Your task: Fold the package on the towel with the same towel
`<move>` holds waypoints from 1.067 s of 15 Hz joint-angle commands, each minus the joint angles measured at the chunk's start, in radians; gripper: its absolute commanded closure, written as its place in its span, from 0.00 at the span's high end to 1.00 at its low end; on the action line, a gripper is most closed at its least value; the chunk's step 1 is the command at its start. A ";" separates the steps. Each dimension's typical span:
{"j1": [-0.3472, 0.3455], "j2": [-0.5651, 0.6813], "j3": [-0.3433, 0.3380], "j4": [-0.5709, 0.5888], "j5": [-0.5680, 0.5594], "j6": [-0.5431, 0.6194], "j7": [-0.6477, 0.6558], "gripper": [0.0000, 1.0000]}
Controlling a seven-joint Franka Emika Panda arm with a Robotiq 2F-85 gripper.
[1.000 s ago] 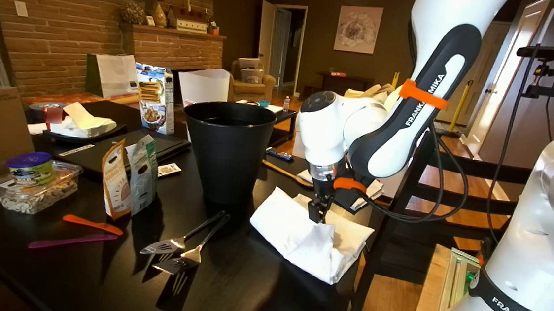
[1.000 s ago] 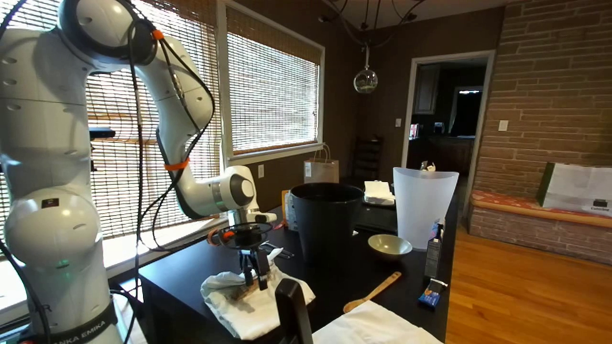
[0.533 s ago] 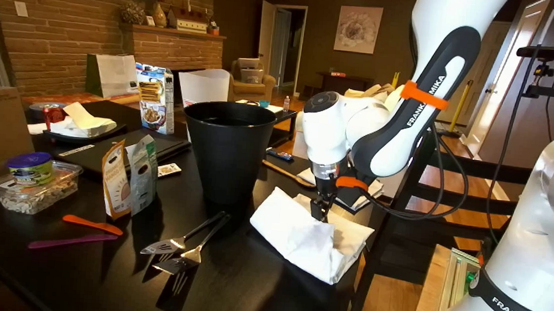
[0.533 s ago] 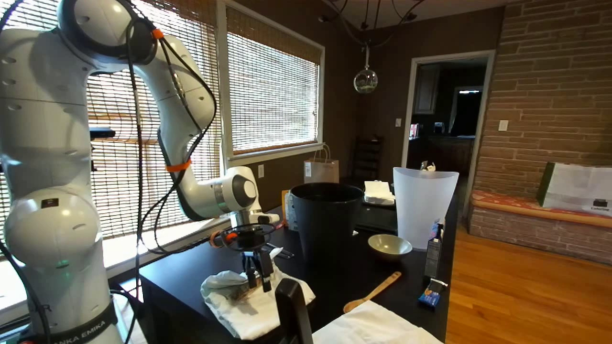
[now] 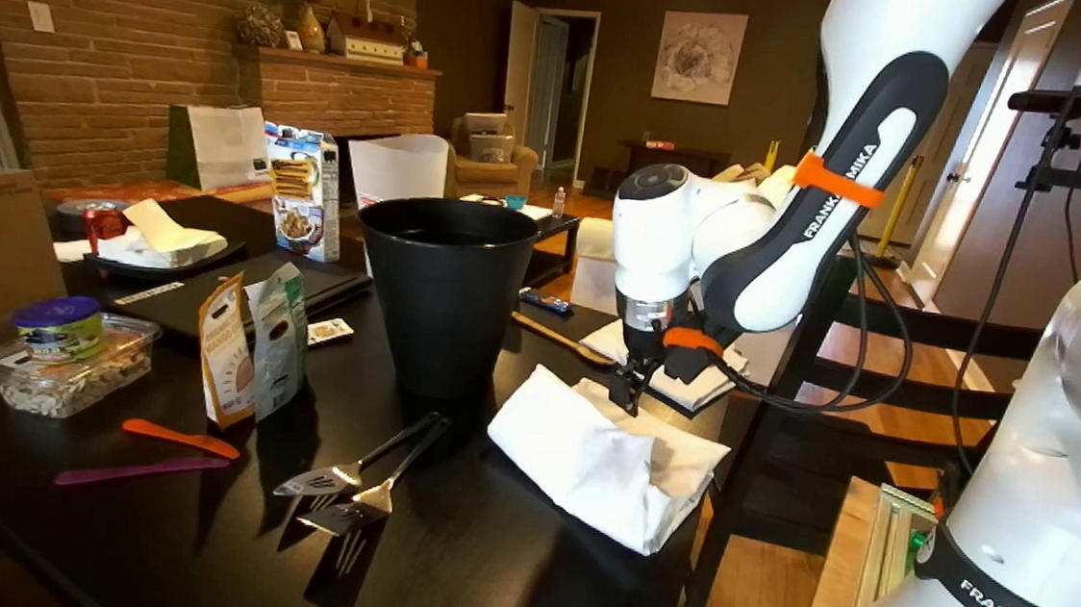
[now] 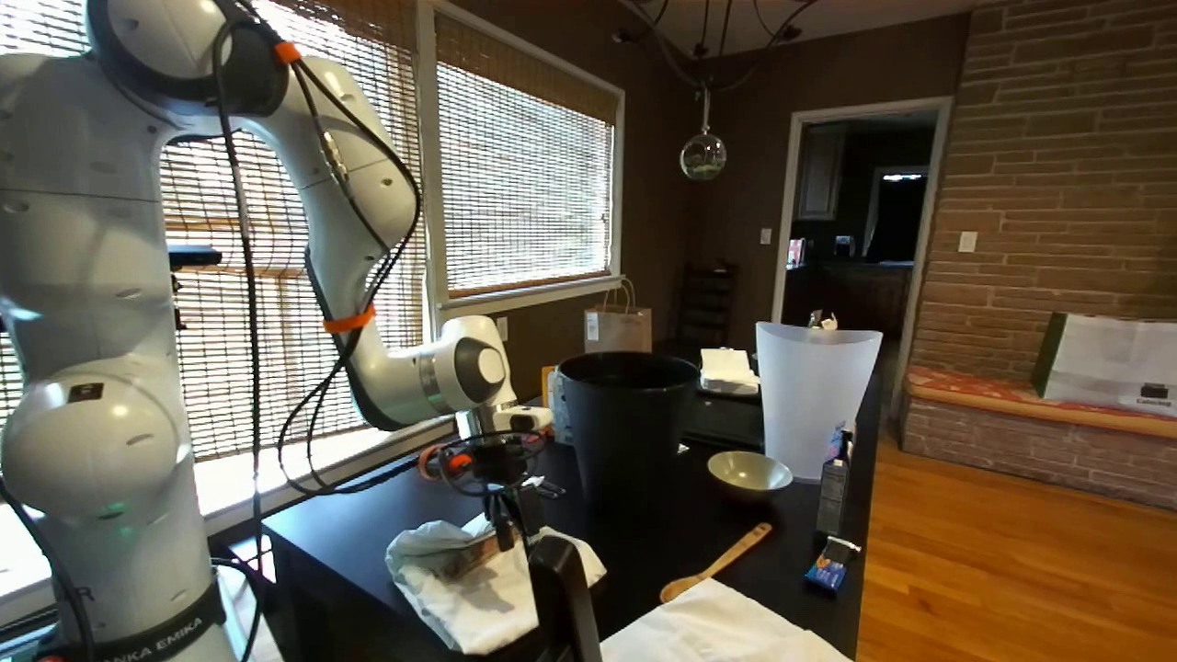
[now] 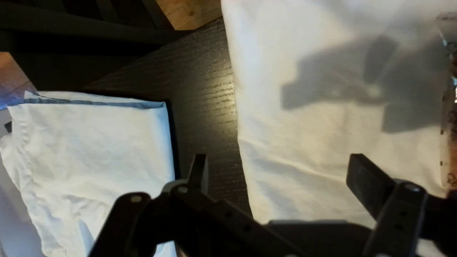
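Observation:
The white towel (image 5: pixel 577 451) lies rumpled on the dark table, one side folded up; it also shows in an exterior view (image 6: pixel 487 611) and the wrist view (image 7: pixel 303 142). The package (image 6: pixel 469 557), brownish and shiny with dark marks, lies on the towel beside the raised fold. Only its edge shows at the right of the wrist view (image 7: pixel 452 142); in an exterior view the fold hides it. My gripper (image 7: pixel 279 166) is open and empty above the towel's unfolded edge, one finger over bare table, the other over towel. It also shows in both exterior views (image 5: pixel 627 402) (image 6: pixel 517 535).
A smaller folded white cloth (image 7: pixel 96 142) lies beside the towel. A tall black bin (image 5: pixel 444 306) stands close behind it. A wooden spoon (image 6: pixel 717 565), a bowl (image 6: pixel 749 473) and metal spatulas (image 5: pixel 358 482) lie nearby. A dark chair back (image 6: pixel 563 598) stands at the table edge.
My gripper has moved slightly away from the package and fold, toward the towel's unfolded edge near the smaller cloth. The towel and package look unmoved.

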 commanded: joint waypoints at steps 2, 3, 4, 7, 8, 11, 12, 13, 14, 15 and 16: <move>-0.005 0.015 0.007 0.000 0.029 0.012 -0.038 1.00; -0.012 0.035 0.001 0.005 0.041 0.035 -0.066 1.00; -0.024 0.055 -0.006 0.006 0.079 0.058 -0.123 1.00; -0.068 0.092 -0.026 0.003 0.207 0.128 -0.289 1.00; -0.072 0.096 -0.042 0.006 0.260 0.140 -0.346 1.00; -0.106 0.113 -0.051 0.005 0.440 0.176 -0.529 1.00; -0.109 0.119 -0.056 0.008 0.495 0.180 -0.579 1.00; -0.116 0.125 -0.049 0.011 0.565 0.184 -0.641 1.00; -0.120 0.132 -0.046 0.015 0.616 0.185 -0.682 1.00; -0.127 0.138 -0.033 0.017 0.686 0.187 -0.737 1.00; -0.131 0.141 -0.024 0.022 0.743 0.183 -0.782 1.00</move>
